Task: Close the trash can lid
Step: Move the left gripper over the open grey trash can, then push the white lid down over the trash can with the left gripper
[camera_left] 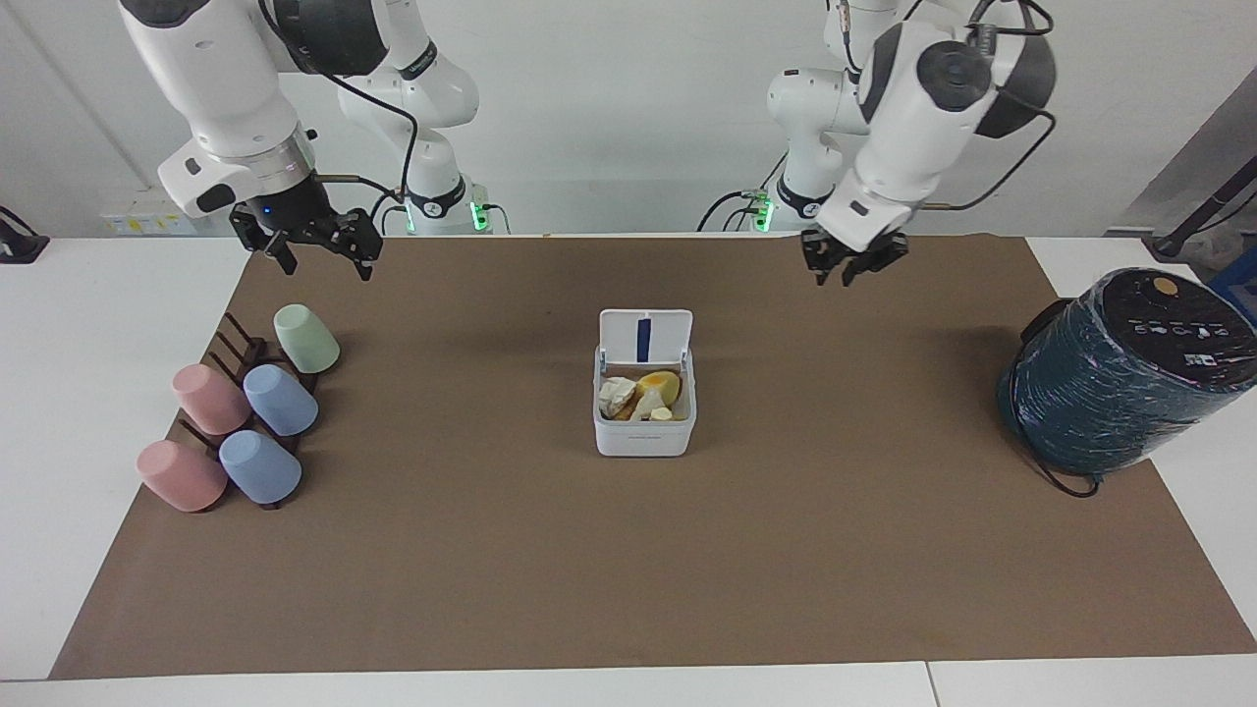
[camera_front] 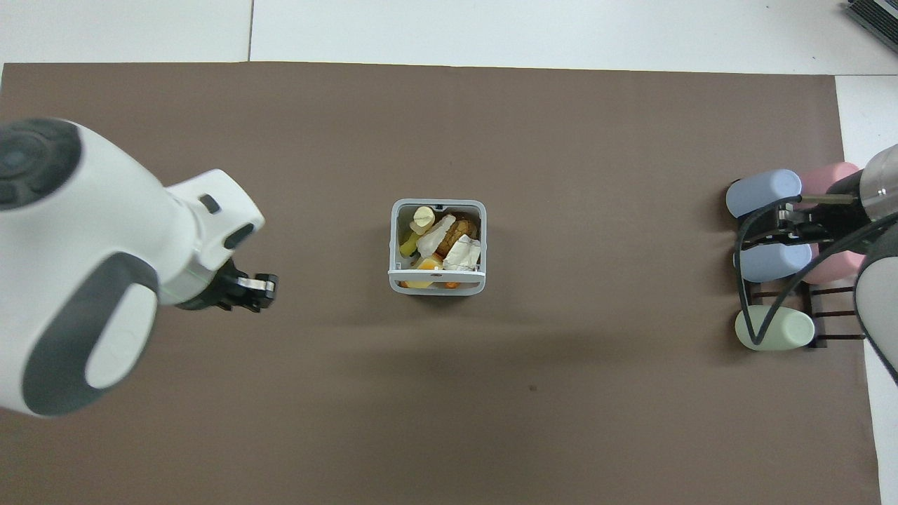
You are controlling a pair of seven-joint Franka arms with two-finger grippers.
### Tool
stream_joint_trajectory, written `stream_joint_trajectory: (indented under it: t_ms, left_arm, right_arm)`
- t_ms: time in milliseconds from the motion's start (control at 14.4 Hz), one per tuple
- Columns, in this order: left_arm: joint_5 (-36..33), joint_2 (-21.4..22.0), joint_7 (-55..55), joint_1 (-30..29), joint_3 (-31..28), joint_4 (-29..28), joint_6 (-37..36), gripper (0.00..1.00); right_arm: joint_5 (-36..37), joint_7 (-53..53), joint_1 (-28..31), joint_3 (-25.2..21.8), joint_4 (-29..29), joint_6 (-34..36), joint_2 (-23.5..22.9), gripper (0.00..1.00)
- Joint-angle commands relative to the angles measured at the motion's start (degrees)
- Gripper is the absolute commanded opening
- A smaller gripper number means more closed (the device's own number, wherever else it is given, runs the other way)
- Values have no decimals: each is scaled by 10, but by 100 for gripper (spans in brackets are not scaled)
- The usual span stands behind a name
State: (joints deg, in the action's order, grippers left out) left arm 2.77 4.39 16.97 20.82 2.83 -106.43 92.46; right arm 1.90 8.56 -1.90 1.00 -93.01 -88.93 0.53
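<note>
The small white trash can (camera_left: 643, 435) stands in the middle of the brown mat, filled with scraps; it also shows in the overhead view (camera_front: 394, 242). Its lid (camera_left: 645, 336) stands upright on the side nearer to the robots, with the blue strip facing away from them; from overhead the lid (camera_front: 436, 274) is seen edge-on. My left gripper (camera_left: 850, 268) is open and empty, up in the air over the mat toward the left arm's end from the can, apart from it; it also shows in the overhead view (camera_front: 254, 292). My right gripper (camera_left: 327, 265) waits open over the cup rack.
A large dark teal cylinder (camera_left: 1124, 378) stands at the left arm's end of the table. A dark rack with several pastel cups (camera_left: 245, 417) lies at the right arm's end; the cups also show from overhead (camera_front: 772, 256). The brown mat (camera_left: 628, 570) covers the table.
</note>
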Motion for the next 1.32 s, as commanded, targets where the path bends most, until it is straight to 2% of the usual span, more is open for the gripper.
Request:
stream_joint_trajectory:
  t_ms: [0,139,208,486,1042,1181,1250]
  left_arm:
    - [16,42,139,96,-10,-53,53,34]
    - [17,43,217,148,-10,-62,96,33]
    - [17,47,239,166,-10,-74,129,29]
    - [22,48,253,186,-10,-122,260,22]
    - [48,-51,276,175,-11,-122,482,20]
    - [52,-78,277,155,-11,-120,550,16]
    - [52,-84,275,141,-11,-119,562,13]
  right_arm:
    - [-9,-14,5,1,-14,-4,13,100]
    - [-9,-14,5,1,-14,-4,13,100]
    - [-9,-14,5,1,-15,-4,13,100]
    - [-9,-14,5,1,-14,-4,13,100]
    - [-9,-14,5,1,-14,-4,13,100]
    - [-9,-14,5,1,-15,-4,13,100]
    - [-9,-14,5,1,-14,-4,13,100]
